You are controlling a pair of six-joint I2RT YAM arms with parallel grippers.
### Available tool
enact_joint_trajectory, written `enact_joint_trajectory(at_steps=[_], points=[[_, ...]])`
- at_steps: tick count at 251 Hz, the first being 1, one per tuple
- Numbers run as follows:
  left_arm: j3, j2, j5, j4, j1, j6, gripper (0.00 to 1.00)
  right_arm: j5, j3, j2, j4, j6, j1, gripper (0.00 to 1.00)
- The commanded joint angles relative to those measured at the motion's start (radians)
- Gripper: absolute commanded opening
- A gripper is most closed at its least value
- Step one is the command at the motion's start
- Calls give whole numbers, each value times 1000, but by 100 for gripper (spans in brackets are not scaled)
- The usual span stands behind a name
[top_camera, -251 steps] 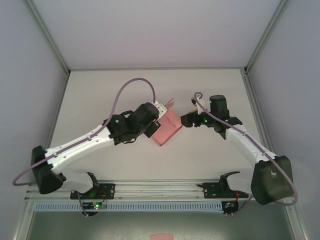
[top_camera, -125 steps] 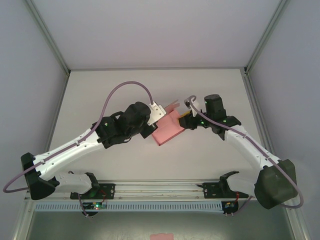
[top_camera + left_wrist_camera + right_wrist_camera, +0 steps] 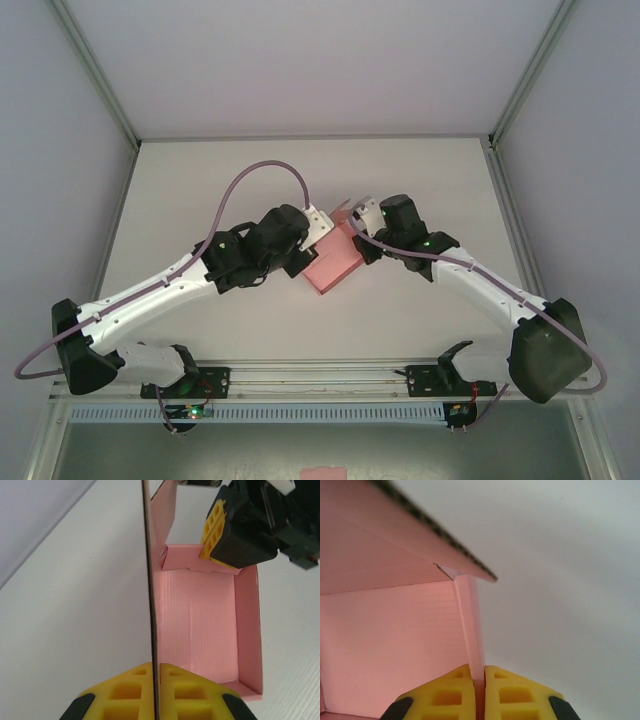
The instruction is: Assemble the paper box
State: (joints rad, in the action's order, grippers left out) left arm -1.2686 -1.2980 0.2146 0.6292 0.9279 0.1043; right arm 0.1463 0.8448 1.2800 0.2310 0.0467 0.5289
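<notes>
While the pink paper box [image 3: 333, 262] is seen lying open-topped at the middle of the white table [image 3: 200, 180], between the two arms, its tall left wall is pinched by the left gripper [image 3: 155, 674], yellow fingers [image 3: 125, 692] closed on the card. At the far right end, a thin wall is clamped by the right gripper [image 3: 479, 679], shut tight.

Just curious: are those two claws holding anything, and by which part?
Both pinch the pink thin-card paper box: left gripper on its upright long side panel, right gripper on an end wall.
</notes>
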Motion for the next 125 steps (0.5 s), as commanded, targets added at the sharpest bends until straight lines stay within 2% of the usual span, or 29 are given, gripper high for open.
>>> enact_joint_trajectory(at_steps=[1, 15, 48, 92, 112, 125], points=[[-79, 25, 9, -104, 8, -37, 0, -248, -60, 44, -19, 37, 33, 0], [-83, 26, 13, -103, 9, -46, 0, -342, -79, 55, -66, 52, 58, 0], [-93, 35, 34, -98, 7, -94, 0, -660, -115, 85, -180, 104, 145, 0], [-100, 44, 40, -102, 2, -189, 0, -1085, -65, 221, -195, 120, 199, 0], [-101, 48, 31, -111, -4, -215, 0, -1102, -37, 292, -178, 152, 213, 0], [-103, 46, 41, -120, -14, -233, 0, -1036, -44, 312, -211, 195, 223, 0]])
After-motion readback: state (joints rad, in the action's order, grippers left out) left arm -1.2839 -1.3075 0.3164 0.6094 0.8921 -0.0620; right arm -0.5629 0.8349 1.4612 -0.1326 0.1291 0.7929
